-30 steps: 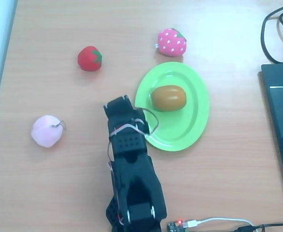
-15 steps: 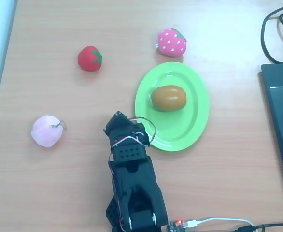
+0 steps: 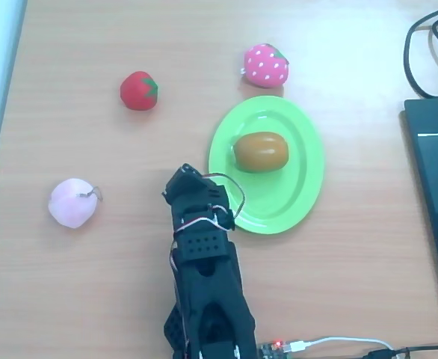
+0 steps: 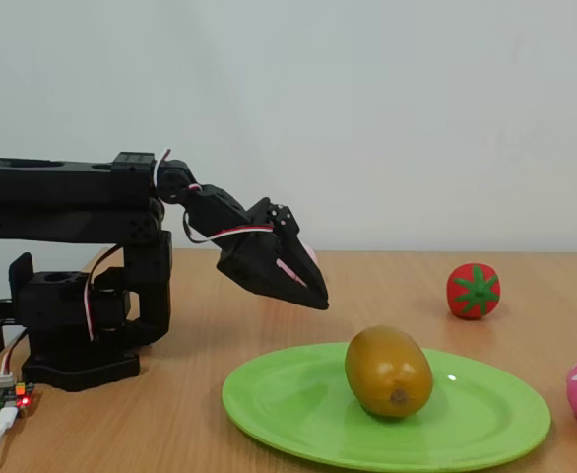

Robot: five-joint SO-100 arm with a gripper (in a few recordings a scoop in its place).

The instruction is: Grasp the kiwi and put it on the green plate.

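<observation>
Wood table (image 3: 353, 67) w/ white wall behind. Kiwi (image 3: 261, 152) is seen lying on green plate (image 3: 301, 194), center frame in overhead view. Hand (image 4: 313, 293) is held above table, lower left of plate, fingers together, nothing gripped.

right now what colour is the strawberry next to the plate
Pink with white dots and a green leafy top; the strawberry shows best in the overhead view.

A red strawberry (image 3: 139, 90) lay toward the desk's (image 3: 92, 284) far edge, a pink strawberry (image 3: 266, 66) nearby. A pale peach (image 3: 72, 202) sat near the left edge, a laptop (image 3: 436, 202) at the right edge.
</observation>
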